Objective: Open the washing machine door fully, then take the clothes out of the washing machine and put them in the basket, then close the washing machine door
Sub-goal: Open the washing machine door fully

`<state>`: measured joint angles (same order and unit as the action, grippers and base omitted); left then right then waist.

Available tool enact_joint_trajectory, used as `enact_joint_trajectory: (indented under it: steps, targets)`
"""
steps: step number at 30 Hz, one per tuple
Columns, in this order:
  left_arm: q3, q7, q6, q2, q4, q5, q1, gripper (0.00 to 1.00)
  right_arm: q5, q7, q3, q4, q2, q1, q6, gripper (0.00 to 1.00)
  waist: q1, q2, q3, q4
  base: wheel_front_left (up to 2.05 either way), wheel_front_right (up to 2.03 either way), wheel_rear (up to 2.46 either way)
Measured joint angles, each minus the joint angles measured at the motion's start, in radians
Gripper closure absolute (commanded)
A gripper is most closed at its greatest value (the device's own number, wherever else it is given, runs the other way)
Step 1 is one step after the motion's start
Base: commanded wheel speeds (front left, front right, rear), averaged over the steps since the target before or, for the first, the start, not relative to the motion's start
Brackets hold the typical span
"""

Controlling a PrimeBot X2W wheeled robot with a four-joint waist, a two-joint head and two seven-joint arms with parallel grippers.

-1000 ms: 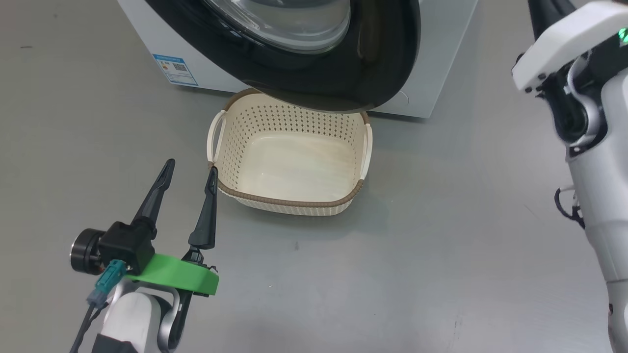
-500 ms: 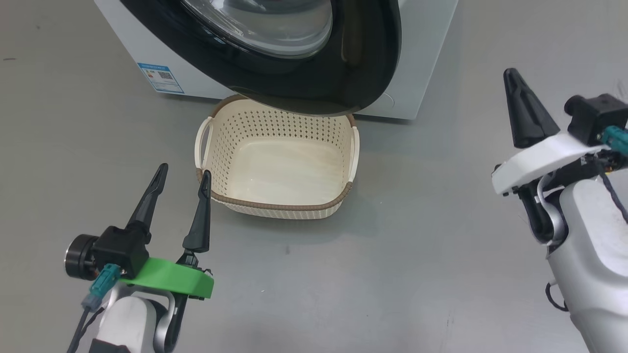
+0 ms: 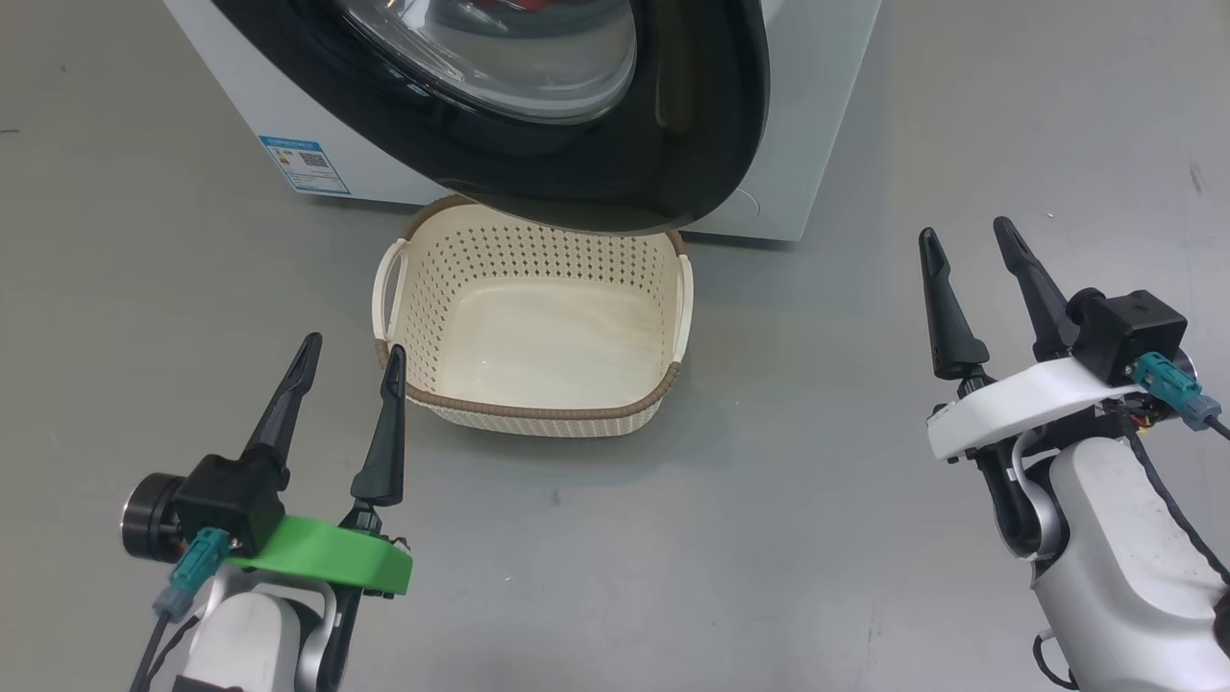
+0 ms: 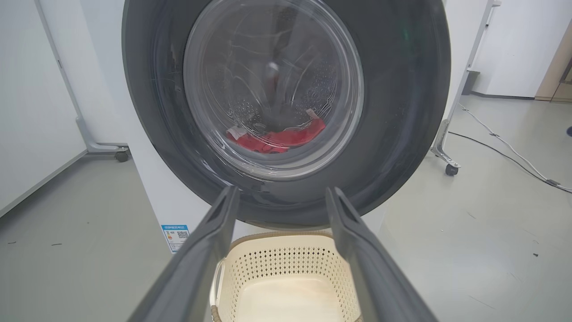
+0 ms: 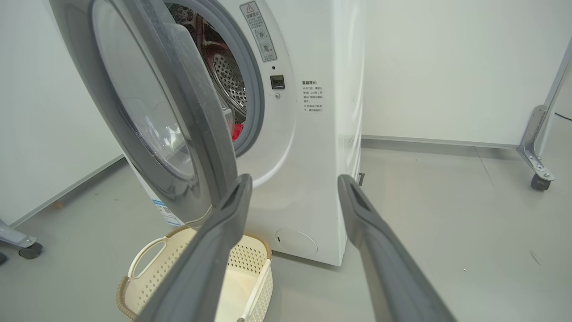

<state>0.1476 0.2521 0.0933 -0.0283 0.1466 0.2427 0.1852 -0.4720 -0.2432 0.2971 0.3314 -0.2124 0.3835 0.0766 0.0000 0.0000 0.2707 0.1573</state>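
The washing machine (image 3: 826,115) stands at the top of the head view. Its door (image 3: 673,144) is swung partly out, and the black rim overhangs the far edge of the basket (image 3: 538,418), which is empty. Red clothes (image 4: 277,138) lie in the drum behind the door (image 4: 402,112) glass. A sliver of the clothes (image 5: 237,131) shows through the gap beside the door (image 5: 187,112). My left gripper (image 3: 353,344) is open just left of the basket's near corner. My right gripper (image 3: 963,229) is open over bare floor, well right of the basket.
Grey floor surrounds the machine and basket. A wheeled metal frame leg (image 5: 538,174) stands to the right near a white wall. A cable (image 4: 505,156) runs across the floor beyond another caster (image 4: 451,169).
My right arm has come down from the upper right to the lower right, and its fingers have spread apart. The head camera shifted a little; the left gripper held still.
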Motion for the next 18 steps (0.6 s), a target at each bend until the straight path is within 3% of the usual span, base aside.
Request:
enact_joint_trajectory:
  steps: [18]
  targets:
    - [-0.002, 0.000, 0.008, 0.000, 0.000, -0.001, -0.003, 0.00, 0.019, -0.001, -0.007, -0.053, 0.010, -0.043, -0.010, 0.00, 0.0000, 0.0000, -0.003, -0.006, 0.00, 0.00, 0.00]
